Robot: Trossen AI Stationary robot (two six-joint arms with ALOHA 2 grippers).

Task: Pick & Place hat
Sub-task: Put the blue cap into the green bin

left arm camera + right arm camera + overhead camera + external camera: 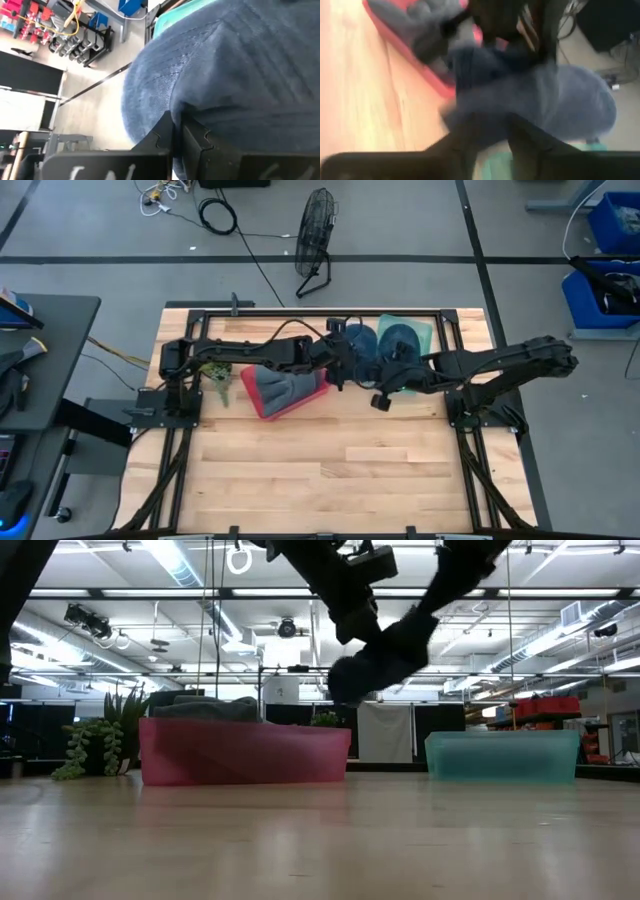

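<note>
A blue denim hat (362,345) hangs in the air between a red bin (262,408) and a teal bin (428,330). The low view shows the hat (362,672) as a dark lump well above the table. My left gripper (345,360) reaches in from the table's left and is shut on it. My right gripper (382,376) comes from the right and is partly open at the hat's other side. Grey hats (285,386) lie in the red bin. The teal bin is empty. My left gripper pinches a fold of the hat's denim (200,112) between its two shut fingers (192,142), coming in roughly level from the table's left. The hat is lifted clear of the table and bulges out beyond the fingers. My right gripper is opening at the hat's near edge (495,107), slanting in from the table's right. Blur hides which part of the hat this is. The hat (545,102) is off the table.
The red bin (245,752) and the teal bin (500,756) stand at the table's far half, one on each side of the grippers. A small green plant (217,373) stands left of the red bin. Bare wood (330,470) fills the near half.
</note>
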